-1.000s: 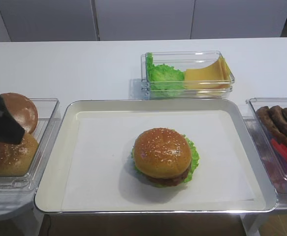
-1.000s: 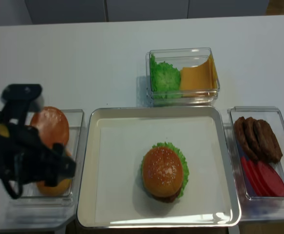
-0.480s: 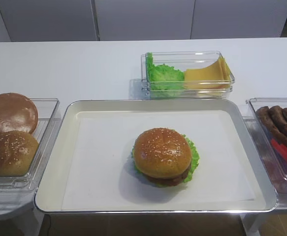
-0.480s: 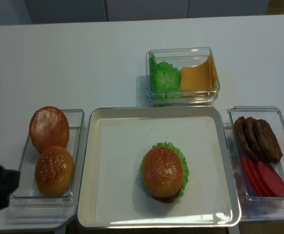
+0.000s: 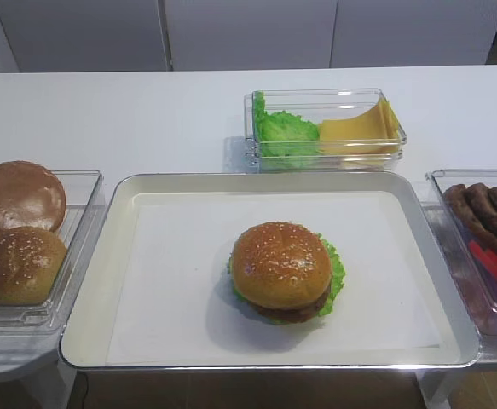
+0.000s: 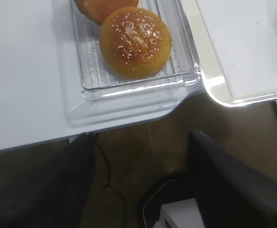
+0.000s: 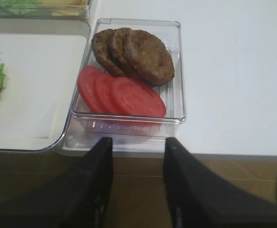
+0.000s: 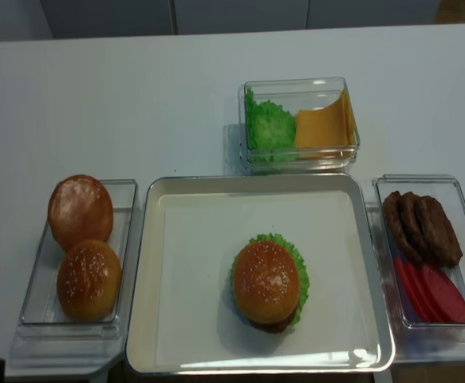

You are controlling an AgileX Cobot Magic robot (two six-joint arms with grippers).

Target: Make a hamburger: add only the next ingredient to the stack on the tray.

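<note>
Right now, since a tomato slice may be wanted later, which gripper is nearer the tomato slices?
Right. The right gripper hangs just off the table edge before the tomato slices; the left gripper is beside the bun bin.

The shiny golden-brown sesame bun top (image 5: 281, 264) hides nearly all of the round dark-brown meat patty (image 5: 295, 312), which shows only as a thin band at 5 o'clock under the bun; the frilly bright-green lettuce leaf (image 5: 334, 268) shows only at the rim. In the first high view the clear plastic bin of elongated brown patties and red tomato slices (image 5: 438, 183) is cut by the right edge. In the left wrist view the smooth seedless brown bun (image 6: 105, 8) is cut by the top edge, and the left gripper (image 6: 143, 185) appears as two dark blurred fingers (image 6: 224, 175), tips unclear. In the right wrist view the burger is cropped at 9 o'clock.
</note>
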